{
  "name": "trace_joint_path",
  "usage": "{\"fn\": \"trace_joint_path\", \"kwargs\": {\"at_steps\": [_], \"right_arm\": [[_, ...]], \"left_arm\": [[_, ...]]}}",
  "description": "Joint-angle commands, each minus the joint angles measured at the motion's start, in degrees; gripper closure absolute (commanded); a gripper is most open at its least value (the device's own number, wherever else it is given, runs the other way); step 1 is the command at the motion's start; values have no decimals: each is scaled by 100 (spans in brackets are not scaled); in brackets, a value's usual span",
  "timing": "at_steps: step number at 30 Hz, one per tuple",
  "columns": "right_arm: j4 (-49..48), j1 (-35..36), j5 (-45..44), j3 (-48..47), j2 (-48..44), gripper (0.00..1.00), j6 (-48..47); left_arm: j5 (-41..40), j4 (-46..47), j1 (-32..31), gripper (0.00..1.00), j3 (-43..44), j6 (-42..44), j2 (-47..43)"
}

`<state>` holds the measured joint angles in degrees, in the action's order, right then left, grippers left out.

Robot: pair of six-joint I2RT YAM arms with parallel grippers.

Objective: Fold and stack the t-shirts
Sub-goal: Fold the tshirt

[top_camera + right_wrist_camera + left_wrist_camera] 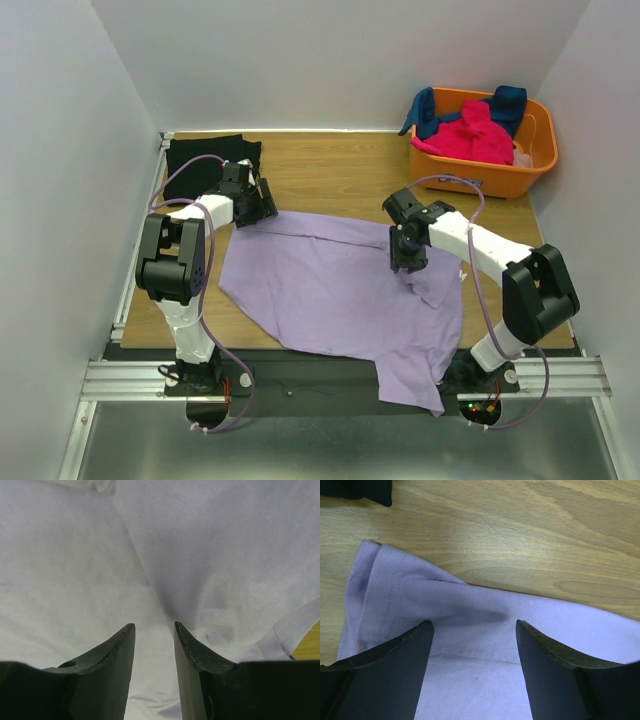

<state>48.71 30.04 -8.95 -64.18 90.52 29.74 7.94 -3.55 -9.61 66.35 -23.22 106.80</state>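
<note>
Purple shirt [340, 290] lies spread on the table [340, 170], looks soft and limp, best taken by its hemmed corners; left gripper [262, 205] hangs wide over one corner, right gripper [410, 262] narrow at a pucker, grip unclear

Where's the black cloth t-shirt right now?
Top view: black cloth t-shirt lies flat at the wooden table's far-left corner, just beyond the left gripper, apart from the lavender cloth t-shirt.

Left end effector [472, 625] jaws spread wide; right end effector [154, 626] jaws narrowly apart
</note>
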Motion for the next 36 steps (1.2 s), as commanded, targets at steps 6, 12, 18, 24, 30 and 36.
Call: {"fn": "trace_joint_path", "kwargs": {"at_steps": [6, 12, 18, 24, 30, 36], "right_arm": [[-142, 19, -212, 257, 317, 57, 32], [-178, 10, -476, 248, 554, 53, 199], [-292, 10, -608, 222, 783, 51, 269], [-309, 10, -898, 284, 862, 75, 454], [-161, 19, -732, 222, 493, 87, 568], [95, 10, -468, 152, 98, 75, 489]], "left_arm": [[-39, -313, 55, 21, -122, 72, 244], [-12, -339, 55, 21, -78, 90, 262], [5, -330, 82, 21, -69, 99, 271], [5, -322, 117, 21, -78, 99, 271], [5, -313, 143, 20, -78, 99, 262], [-12, -330, 170, 21, -78, 99, 271]]}}
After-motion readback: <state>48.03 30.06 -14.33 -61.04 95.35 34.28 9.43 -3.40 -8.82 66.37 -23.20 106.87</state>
